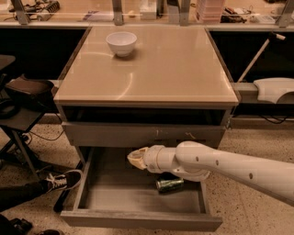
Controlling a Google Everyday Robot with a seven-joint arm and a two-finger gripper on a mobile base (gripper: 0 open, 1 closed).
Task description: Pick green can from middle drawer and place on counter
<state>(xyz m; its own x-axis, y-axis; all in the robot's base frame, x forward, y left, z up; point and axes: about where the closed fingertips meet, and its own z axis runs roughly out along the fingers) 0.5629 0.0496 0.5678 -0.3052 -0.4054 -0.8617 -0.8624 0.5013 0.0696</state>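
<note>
Now, the biggest thing before you is the grey cabinet (pixel 73 133) with the counter (pixel 174 69) as its glossy beige top, rounded at the edges. Under that top is a dark gap, then a closed grey drawer front (pixel 138 134) with pale scratch marks near its middle.

Your arm (pixel 239 167) is next in size. It is a thick white limb that enters from the lower right and runs almost level leftward across the open drawer. Its rounded elbow-like joint sits over the drawer's right half, with the ringed wrist beyond it pointing left.

Below the arm, the middle drawer (pixel 138 220) is pulled well out, with its plain front panel nearest the camera and its grey floor showing.

Behind the cabinet, a long cluttered ledge (pixel 69 18) with metal posts (pixel 117 11) crosses the top of the view. To the left is dark furniture (pixel 18 105), and a black-and-white shoe (pixel 62 180) lies on the speckled floor (pixel 257 215) beside the drawer. A pale rounded object (pixel 274 89) juts in at the right.

A white bowl (pixel 121 43) stands upright near the counter's back, left of centre.

The green can (pixel 170 184) lies on its side on the drawer floor, right of centre, just beneath the arm's joint and apart from the gripper.

The gripper (pixel 136 158) is the pale tip at the arm's left end. It hangs over the back of the drawer, just under the scratched front. Whether it is spread or pressed together, you cannot tell, and it carries nothing visible.
</note>
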